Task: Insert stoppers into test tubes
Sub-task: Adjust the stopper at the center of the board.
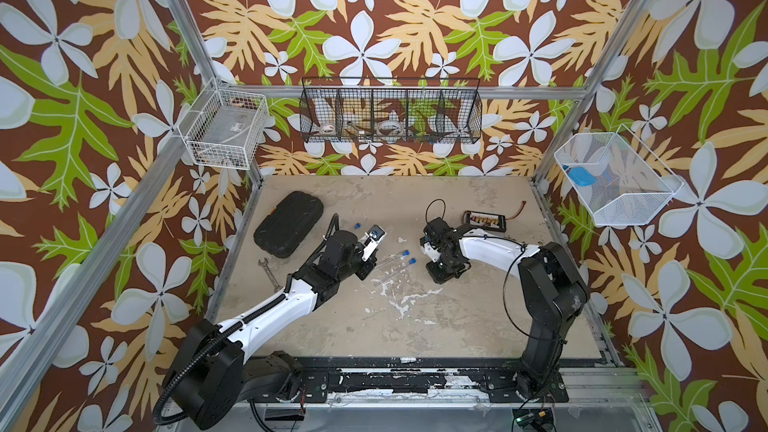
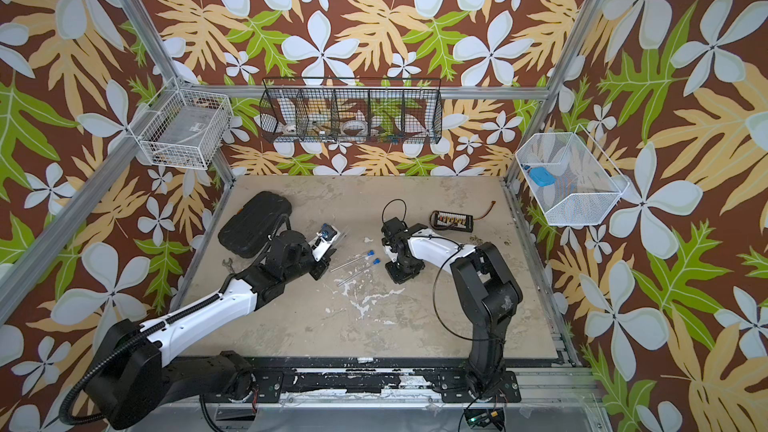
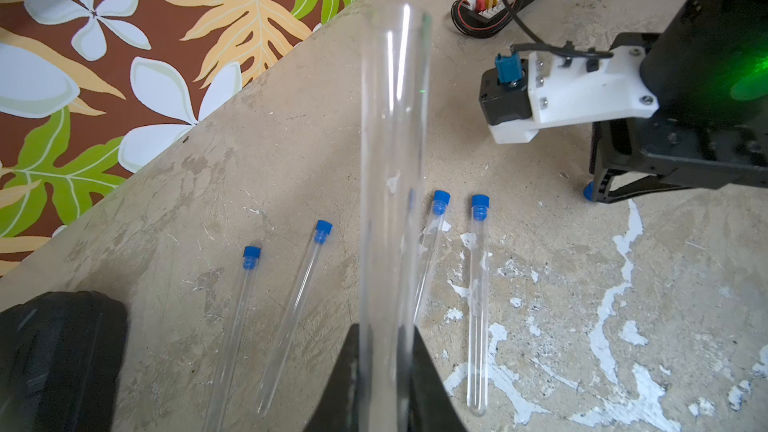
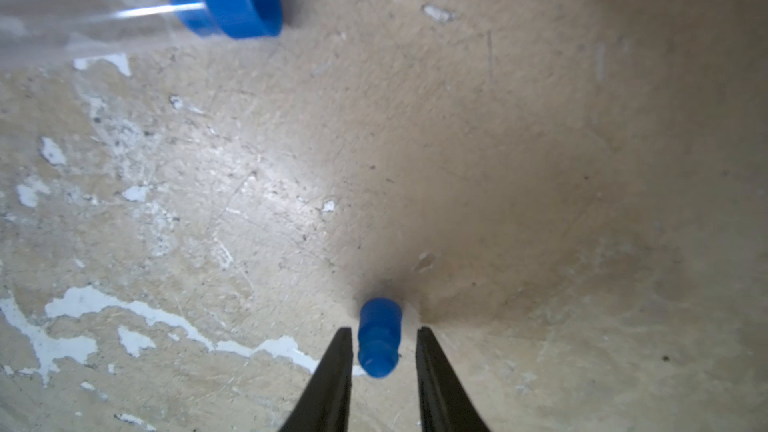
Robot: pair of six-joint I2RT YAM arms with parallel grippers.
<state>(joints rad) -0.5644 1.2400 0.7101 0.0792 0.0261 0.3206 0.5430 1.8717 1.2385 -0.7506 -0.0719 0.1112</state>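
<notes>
Currently: one tube gripped, one loose stopper straddled

Left gripper (image 3: 384, 336): clamped on a bare test tube (image 3: 392, 138). The tube runs straight out from the fingers and its free end is open. In both top views this gripper sits left of centre over the table (image 1: 415, 326).

Right gripper (image 4: 383, 330): jaws narrow, tips down at the table surface, right of centre. The loose stopper (image 4: 379, 338) lies on its side between the fingertips with a thin gap on each side. No clamp on it that I can see.

Capped tubes: four lie flat, each with a blue plug in its mouth.
- The centre pair (image 1: 392, 265) lies side by side between the two grippers, plugged ends toward the far right.
- The left pair shows in the left wrist view (image 3: 237, 326) (image 3: 291, 317). In the top views the left arm mostly hides it; one blue cap (image 1: 356, 226) shows just beyond the arm.

Around:
- The black case (image 1: 289, 224) is at the far left.
- The wrench (image 1: 266, 269) lies just near of the case, by the left edge.
- The connector board (image 1: 484, 217) is at the far right.
</notes>
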